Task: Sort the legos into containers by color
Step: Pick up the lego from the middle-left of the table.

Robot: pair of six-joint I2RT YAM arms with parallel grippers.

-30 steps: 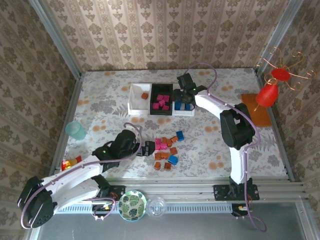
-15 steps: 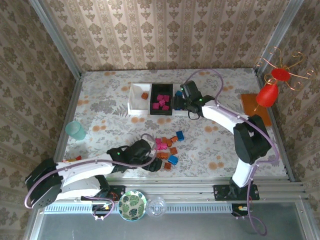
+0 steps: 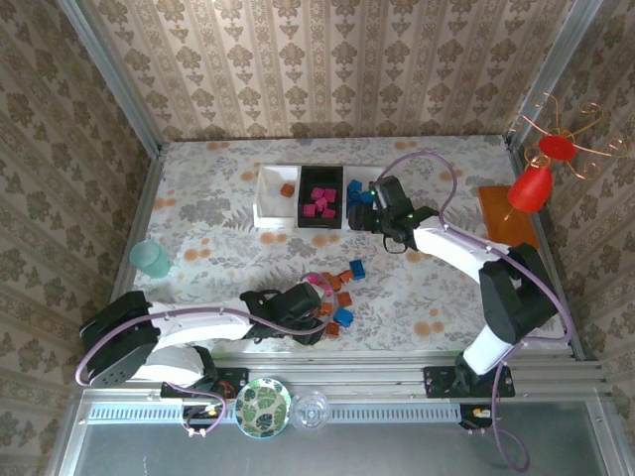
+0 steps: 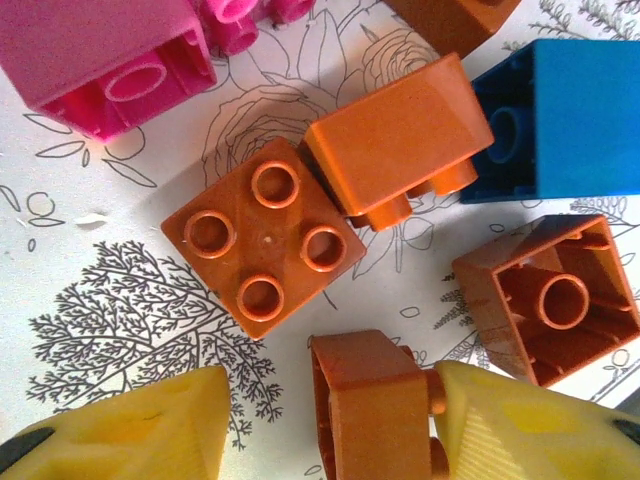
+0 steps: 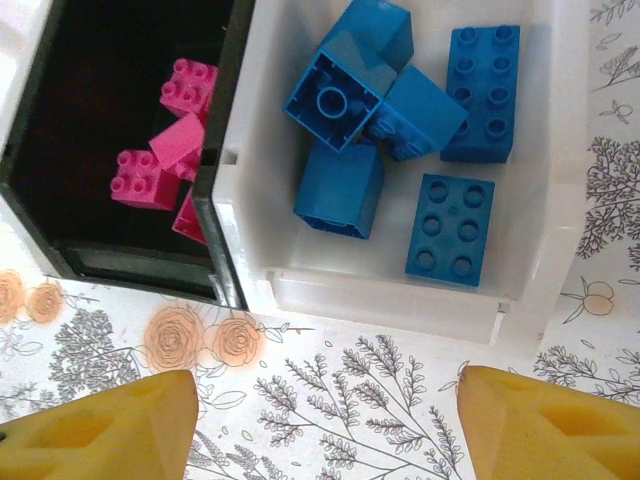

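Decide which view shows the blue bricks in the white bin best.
Right wrist view: the blue bricks lie large in the white bin, studs clear. Top external view shows them as small blue patches; left wrist view faces the loose pile.

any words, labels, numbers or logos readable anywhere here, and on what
No text can be read anywhere.
Orange brick: studs plain, no lettering visible.
Blue bricks and white bin: no label or number.
Tablecloth: drawn flowers and trees, no words.
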